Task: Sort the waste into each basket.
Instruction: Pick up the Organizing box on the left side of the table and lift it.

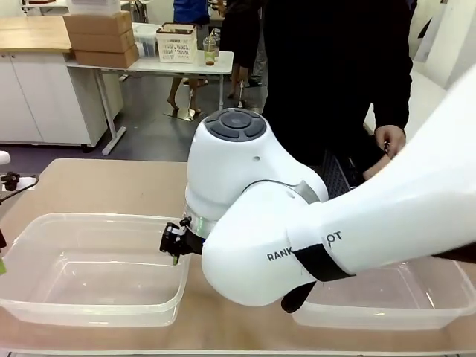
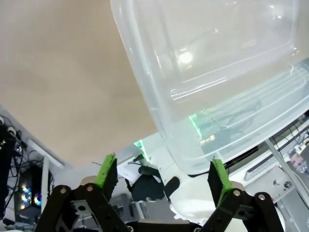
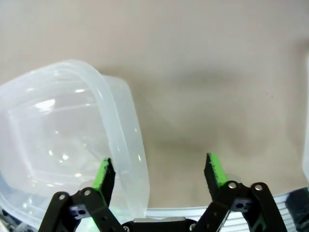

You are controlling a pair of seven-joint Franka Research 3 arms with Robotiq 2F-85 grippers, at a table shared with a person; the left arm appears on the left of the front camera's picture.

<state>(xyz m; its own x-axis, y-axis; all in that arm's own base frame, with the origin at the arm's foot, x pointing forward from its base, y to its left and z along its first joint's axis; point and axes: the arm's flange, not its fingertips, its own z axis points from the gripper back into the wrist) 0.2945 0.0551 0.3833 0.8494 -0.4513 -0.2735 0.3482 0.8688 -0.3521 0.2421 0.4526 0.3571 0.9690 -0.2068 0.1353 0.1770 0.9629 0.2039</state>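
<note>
Clear plastic baskets stand on the tan table (image 1: 111, 178): the left basket (image 1: 74, 305) toward the robot's left and the right basket (image 1: 416, 301) toward its right, well apart. The right arm (image 1: 372, 216) reaches across the middle. The right gripper (image 3: 159, 176) has its jaws wide apart and holds nothing; one finger is over the left basket's rim, the other over bare table. The left gripper (image 2: 164, 176) is likewise spread wide and empty, facing that basket's wall. A person's hand (image 1: 390, 138) hangs at the far side.
</note>
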